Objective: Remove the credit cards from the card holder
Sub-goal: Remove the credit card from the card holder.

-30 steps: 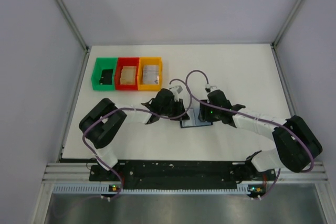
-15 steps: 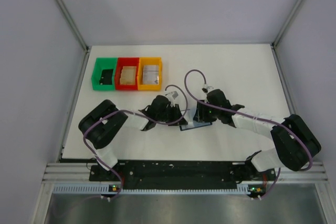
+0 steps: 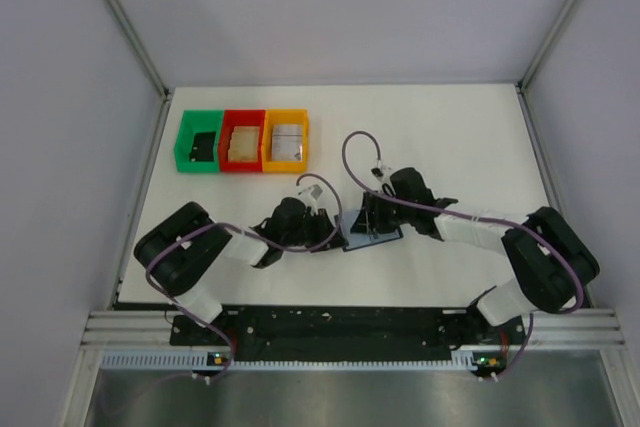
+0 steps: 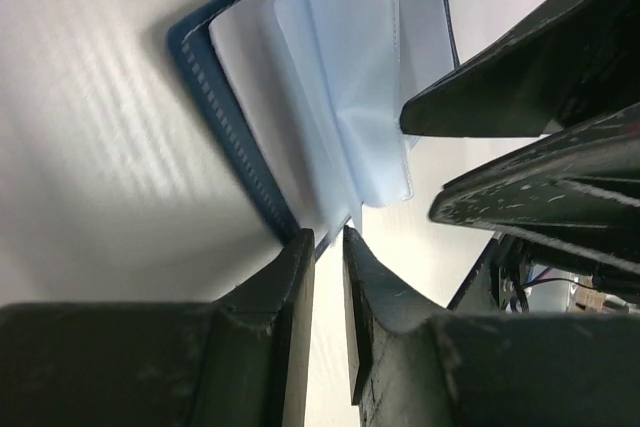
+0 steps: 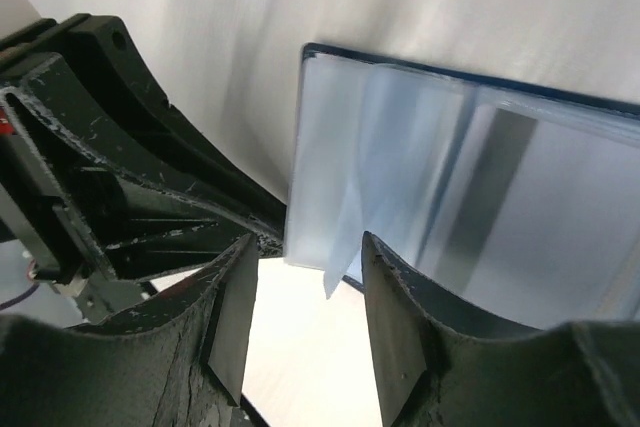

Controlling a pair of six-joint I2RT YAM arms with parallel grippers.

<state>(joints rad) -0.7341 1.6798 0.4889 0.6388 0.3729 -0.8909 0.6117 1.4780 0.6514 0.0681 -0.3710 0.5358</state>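
card holder (image 3: 372, 230), lying open mid-frame in the top view: light, clear sleeves (image 4: 350, 97) floppy and slick, best taken at a free edge; left gripper (image 4: 323, 237) near-closed at its corner, grip unclear; right gripper (image 5: 305, 257) jaws spread.

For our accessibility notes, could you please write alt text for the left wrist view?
An open dark blue card holder lies on a white table, clear sleeves fanned. The left claw's narrowly parted fingers sit at its near edge; the open right claw reaches the sleeves.
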